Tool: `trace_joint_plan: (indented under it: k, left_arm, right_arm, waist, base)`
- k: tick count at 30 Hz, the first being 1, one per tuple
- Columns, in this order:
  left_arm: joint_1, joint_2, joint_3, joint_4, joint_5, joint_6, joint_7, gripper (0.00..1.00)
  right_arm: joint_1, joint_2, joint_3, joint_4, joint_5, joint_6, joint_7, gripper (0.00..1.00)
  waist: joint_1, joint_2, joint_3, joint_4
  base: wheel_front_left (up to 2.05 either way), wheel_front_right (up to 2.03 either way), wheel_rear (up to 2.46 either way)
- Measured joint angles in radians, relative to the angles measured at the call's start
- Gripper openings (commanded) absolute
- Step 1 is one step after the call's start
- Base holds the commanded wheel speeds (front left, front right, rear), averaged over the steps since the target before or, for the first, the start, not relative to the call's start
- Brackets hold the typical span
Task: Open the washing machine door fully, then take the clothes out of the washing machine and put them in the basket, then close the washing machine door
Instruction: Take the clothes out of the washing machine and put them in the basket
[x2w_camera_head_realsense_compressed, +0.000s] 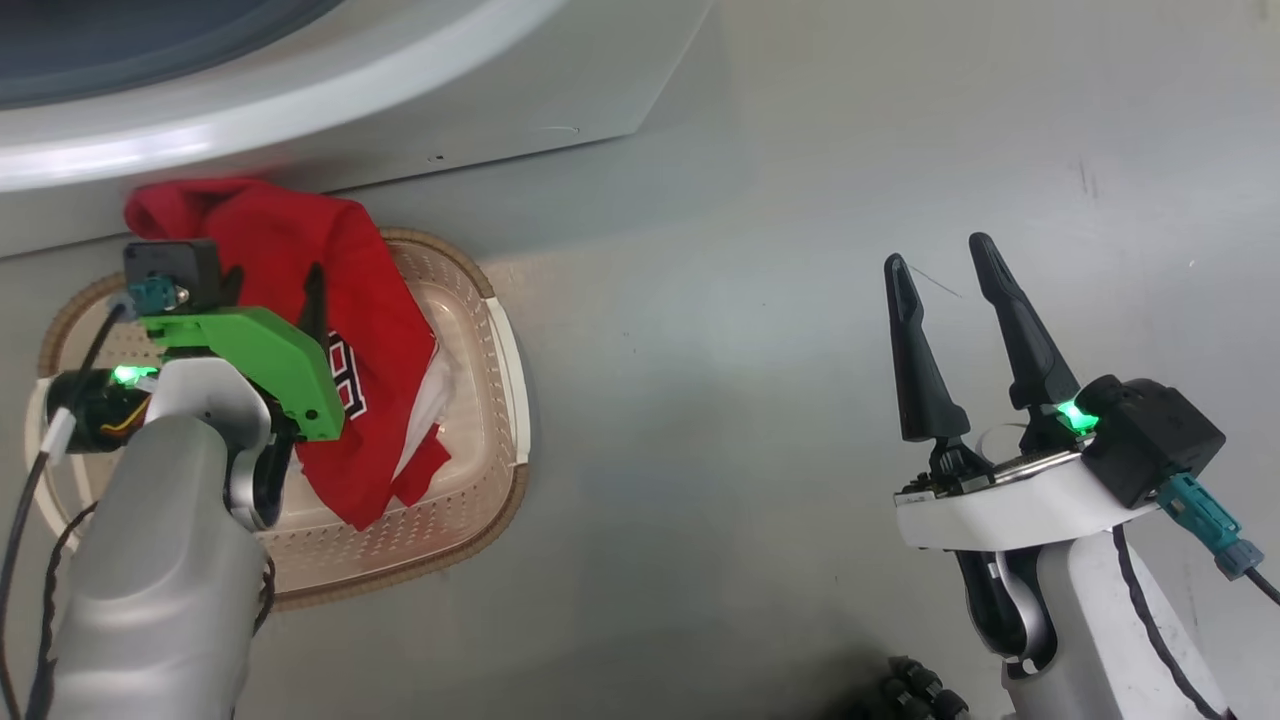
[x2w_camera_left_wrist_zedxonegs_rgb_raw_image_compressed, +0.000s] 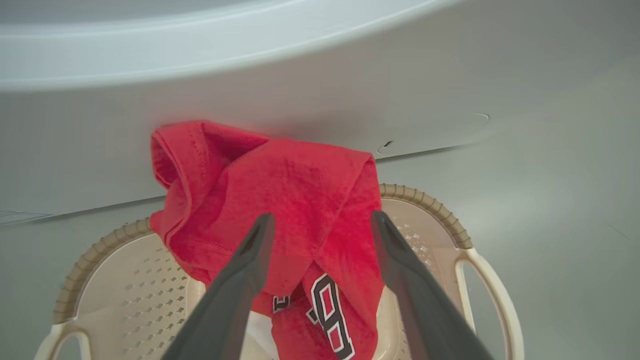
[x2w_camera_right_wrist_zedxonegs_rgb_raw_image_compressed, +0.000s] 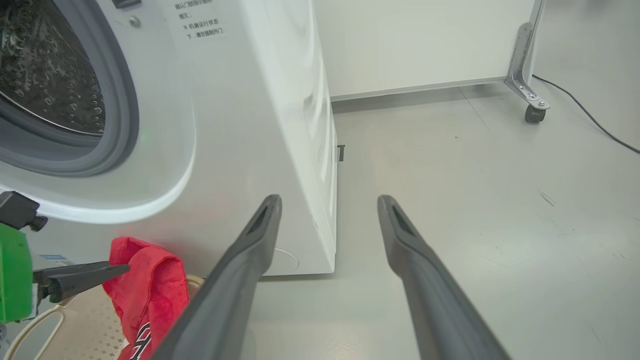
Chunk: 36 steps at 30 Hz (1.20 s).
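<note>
Red clothes (x2w_camera_head_realsense_compressed: 350, 300) are draping over the basket (x2w_camera_head_realsense_compressed: 502, 345) rim nearest the washing machine (x2w_camera_head_realsense_compressed: 300, 120); left tool (x2w_camera_head_realsense_compressed: 275, 295) is hovering spread apart above them, right tool (x2w_camera_head_realsense_compressed: 938, 258) gaping over open floor (x2w_camera_head_realsense_compressed: 720, 400).

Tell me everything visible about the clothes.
The clothes are one red knit-looking garment with white trim and black-and-white numerals, crumpled and folded. It drapes over the basket's far rim, top bunched near the washing machine's front panel, the lower end hanging inside the basket. The open left gripper's fingers flank it; contact is unclear.
</note>
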Motion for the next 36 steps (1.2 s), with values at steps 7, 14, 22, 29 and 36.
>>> trace_joint_plan:
  k: [7, 14, 22, 29, 36]
  left_arm:
    - [-0.074, 0.01, 0.023, 0.058, -0.01, 0.0, -0.011, 1.0]
    - [-0.127, 0.023, 0.049, 0.108, -0.02, 0.0, -0.044, 1.0]
    - [-0.168, 0.028, 0.067, 0.173, -0.032, -0.005, -0.093, 0.49]
    - [-0.189, 0.021, 0.066, 0.221, -0.033, -0.015, -0.123, 0.0]
    - [-0.192, 0.02, 0.067, 0.255, -0.033, -0.022, -0.181, 0.0]
  right_arm:
    - [-0.035, 0.0, -0.004, -0.007, 0.007, 0.0, 0.0, 1.0]
    - [-0.055, 0.0, -0.007, -0.007, 0.017, 0.002, 0.0, 1.0]
    - [-0.069, 0.0, -0.014, -0.003, 0.027, 0.002, 0.0, 1.0]
    - [-0.071, 0.0, -0.017, 0.002, 0.027, 0.002, 0.0, 1.0]
    - [-0.073, 0.0, -0.023, 0.003, 0.027, 0.003, 0.0, 1.0]
  waist:
    - [0.0, 0.0, 0.069, -0.02]
    - [0.0, 0.0, 0.117, -0.031]
    - [0.0, 0.0, 0.143, -0.037]
    - [-0.0001, 0.0, 0.146, -0.036]
    - [0.0, 0.0, 0.147, -0.031]
  base:
    - [0.0, 0.0, 0.0]
    - [0.0, 0.0, 0.0]
    - [0.0, 0.0, 0.0]
    - [0.0, 0.0, 0.0]
    - [0.0, 0.0, 0.0]
